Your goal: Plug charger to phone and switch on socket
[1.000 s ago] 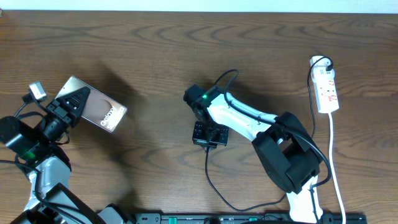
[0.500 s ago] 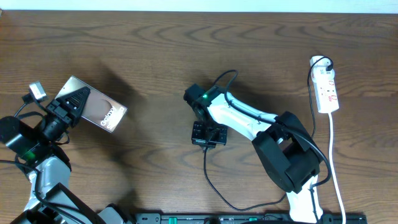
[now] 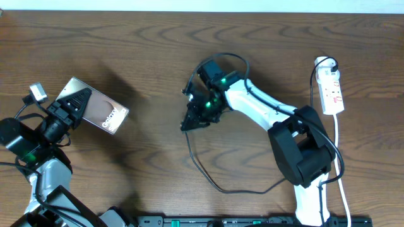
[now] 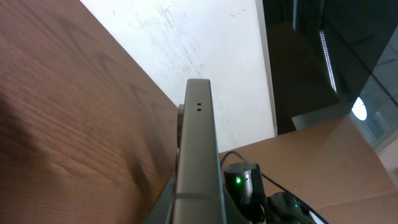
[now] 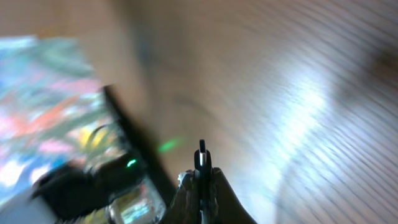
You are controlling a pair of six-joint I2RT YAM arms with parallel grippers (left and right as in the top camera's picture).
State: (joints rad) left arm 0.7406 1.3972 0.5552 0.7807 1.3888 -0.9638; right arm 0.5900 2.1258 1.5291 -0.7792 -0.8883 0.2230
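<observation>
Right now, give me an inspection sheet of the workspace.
Surface: brown wood table.
Phone: far left, held in left hand; not plugged in.
Charger: plug tip pinched in right hand, mid-table, apart from phone.
Socket: far right; switch state too small to tell.
Clutter: nothing seen.
Hands: both shut on their items.
Cables: charger lead loops toward near edge; white cord runs down from socket.
Surroundings: cardboard past table edge; right wrist view blurred.
</observation>
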